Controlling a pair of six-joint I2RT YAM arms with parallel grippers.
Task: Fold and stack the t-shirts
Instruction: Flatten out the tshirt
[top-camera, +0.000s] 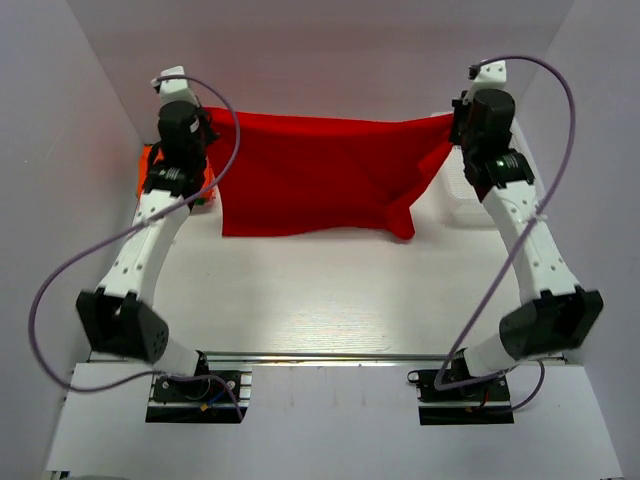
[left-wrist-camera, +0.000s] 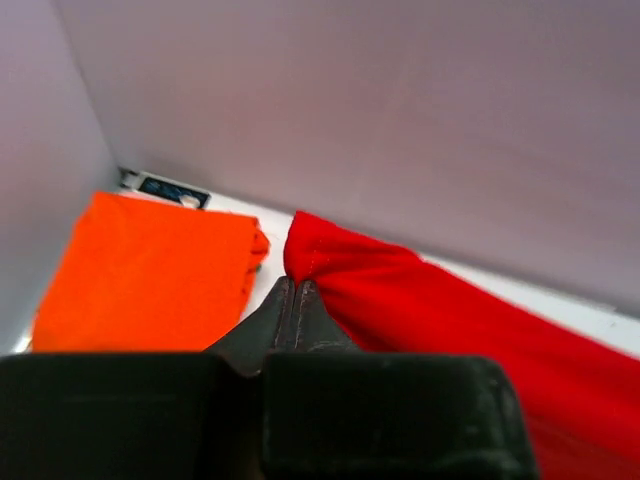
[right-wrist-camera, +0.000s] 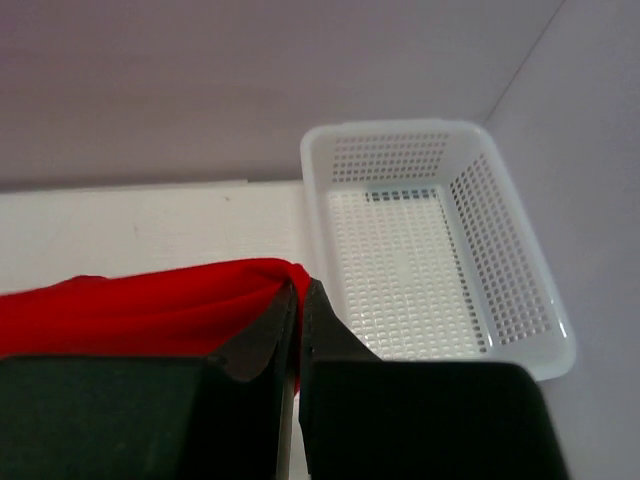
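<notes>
- Nearest you, the left arm (top-camera: 140, 260) and the right arm (top-camera: 530, 250) reach from the near edge of the table (top-camera: 330, 300) toward the far edge, one at each side.
- Your left gripper (left-wrist-camera: 295, 285) is clenched on one upper corner of the red shirt (top-camera: 320, 175), with the cloth pinched between closed fingers.
- Your right gripper (right-wrist-camera: 298, 290) is clenched on the opposite upper corner in the same way.
- You hold the red shirt stretched between the two grippers across the far half of the table. Its lower edge hangs toward the surface, and one flap droops lower on the right. You cannot tell whether it touches the table.
- An orange shirt (left-wrist-camera: 150, 270) lies folded flat in the far left corner, just beside the left gripper. That one looks finished.
- A white basket (right-wrist-camera: 510, 250) sits in the far right corner and shows no cloth inside, so nothing seems to be waiting there.
- As I judge it, you are partway through: the red shirt is spread wide with no fold made yet. You have yet to lay it down, fold it, and set it on the orange shirt.
</notes>
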